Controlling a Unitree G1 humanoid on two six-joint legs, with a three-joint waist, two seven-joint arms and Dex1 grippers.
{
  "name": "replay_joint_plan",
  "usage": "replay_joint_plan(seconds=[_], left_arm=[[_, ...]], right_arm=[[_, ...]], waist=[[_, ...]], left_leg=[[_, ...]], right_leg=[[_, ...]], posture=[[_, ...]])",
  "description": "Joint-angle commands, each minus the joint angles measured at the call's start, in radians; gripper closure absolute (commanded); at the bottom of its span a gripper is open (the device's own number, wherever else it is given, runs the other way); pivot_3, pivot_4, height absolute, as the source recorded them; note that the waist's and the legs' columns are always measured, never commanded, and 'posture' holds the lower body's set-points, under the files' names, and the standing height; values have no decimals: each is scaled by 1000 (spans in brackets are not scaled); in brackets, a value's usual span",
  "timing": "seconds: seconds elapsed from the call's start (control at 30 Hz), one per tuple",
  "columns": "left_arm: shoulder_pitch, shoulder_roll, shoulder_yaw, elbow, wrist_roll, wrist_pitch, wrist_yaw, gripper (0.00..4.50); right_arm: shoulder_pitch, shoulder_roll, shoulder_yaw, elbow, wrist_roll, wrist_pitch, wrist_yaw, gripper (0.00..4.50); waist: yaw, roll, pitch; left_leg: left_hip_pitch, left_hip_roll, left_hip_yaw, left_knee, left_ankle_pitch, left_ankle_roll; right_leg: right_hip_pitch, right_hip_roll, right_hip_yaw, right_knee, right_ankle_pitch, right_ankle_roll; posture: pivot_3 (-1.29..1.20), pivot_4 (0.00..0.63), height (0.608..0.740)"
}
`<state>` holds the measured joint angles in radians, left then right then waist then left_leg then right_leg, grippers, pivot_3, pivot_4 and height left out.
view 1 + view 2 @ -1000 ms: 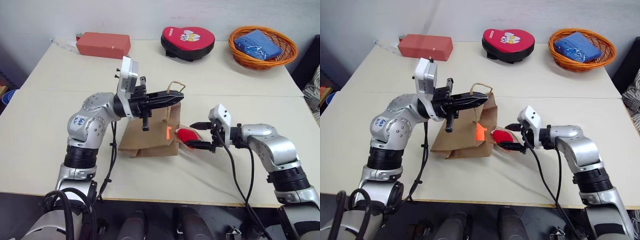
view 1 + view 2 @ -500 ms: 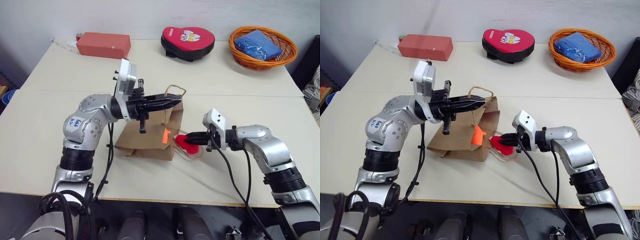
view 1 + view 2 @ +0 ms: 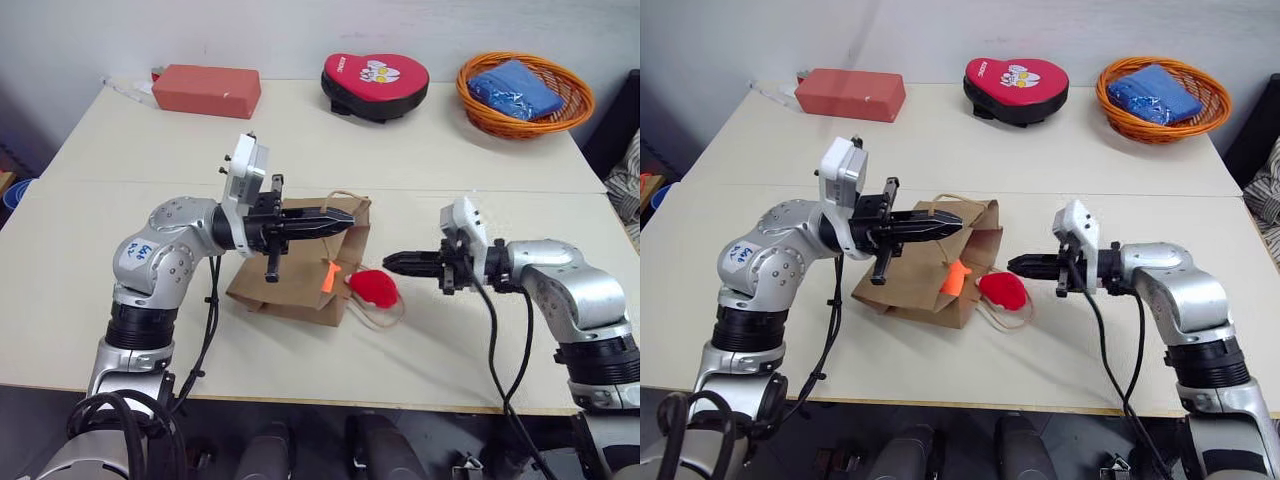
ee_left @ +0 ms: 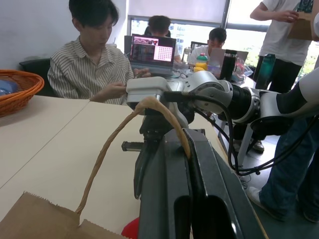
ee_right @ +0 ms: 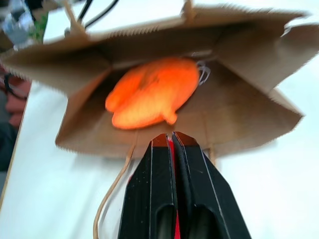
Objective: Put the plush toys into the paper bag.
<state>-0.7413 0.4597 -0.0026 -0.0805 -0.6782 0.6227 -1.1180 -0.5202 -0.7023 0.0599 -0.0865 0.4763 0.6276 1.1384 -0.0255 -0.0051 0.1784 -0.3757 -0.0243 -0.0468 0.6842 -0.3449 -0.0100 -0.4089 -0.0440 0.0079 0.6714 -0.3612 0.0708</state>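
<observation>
Gripping one twisted handle of the paper bag [image 3: 300, 285], my left claw [image 3: 345, 216] was closed and held level above the table [image 3: 100, 250]. The bag lay on its side with its mouth facing my right arm. In the mouth sat the orange toy [image 3: 327, 277]. Beside the mouth, on the table, lay the red toy [image 3: 373, 286], apart from my right claw [image 3: 390, 262], whose fingers were nearly together and held nothing.

From the left wrist, the handle [image 4: 149, 107] looped over my closed fingers [image 4: 199, 164], with my right arm beyond and people seated at a far desk.

From the right wrist, my fingers [image 5: 162, 174] stood almost touching, pointed at the open bag [image 5: 249, 114] with the orange toy [image 5: 152, 92] inside.
</observation>
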Motion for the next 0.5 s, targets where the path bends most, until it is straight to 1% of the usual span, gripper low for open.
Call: replay_joint_plan(seconds=[0.03, 0.17, 0.33, 0.43, 0.5], left_arm=[[-17, 7, 2, -31, -12, -8, -10, 4500], [-18, 7, 0, -32, -12, -8, -8, 4500], [-14, 9, 2, -37, -15, -5, -5, 4500], [-13, 9, 3, -39, -16, -3, -2, 4500], [-13, 11, 3, -38, -16, -3, -3, 4500]], right_arm=[[37, 8, 54, -54, -75, -57, -46, 3124], [55, 12, 90, -45, -141, -131, -64, 1802], [51, 12, 121, -10, -195, -156, -73, 1802], [44, 26, 123, 5, -199, -157, -82, 2435], [43, 24, 136, 10, -206, -167, -71, 3094]], waist=[[1, 0, 0], [2, 0, 0], [1, 0, 0], [1, 0, 0], [0, 0, 0]], left_leg=[[0, 0, 0, 0, 0, 0], [0, 0, 0, 0, 0, 0], [0, 0, 0, 0, 0, 0], [0, 0, 0, 0, 0, 0], [0, 0, 0, 0, 0, 0]], right_leg=[[0, 0, 0, 0, 0, 0], [0, 0, 0, 0, 0, 0], [0, 0, 0, 0, 0, 0], [0, 0, 0, 0, 0, 0], [0, 0, 0, 0, 0, 0]], posture=[[0, 150, 740], [0, 150, 740], [0, 150, 740], [0, 150, 740], [0, 150, 740]])
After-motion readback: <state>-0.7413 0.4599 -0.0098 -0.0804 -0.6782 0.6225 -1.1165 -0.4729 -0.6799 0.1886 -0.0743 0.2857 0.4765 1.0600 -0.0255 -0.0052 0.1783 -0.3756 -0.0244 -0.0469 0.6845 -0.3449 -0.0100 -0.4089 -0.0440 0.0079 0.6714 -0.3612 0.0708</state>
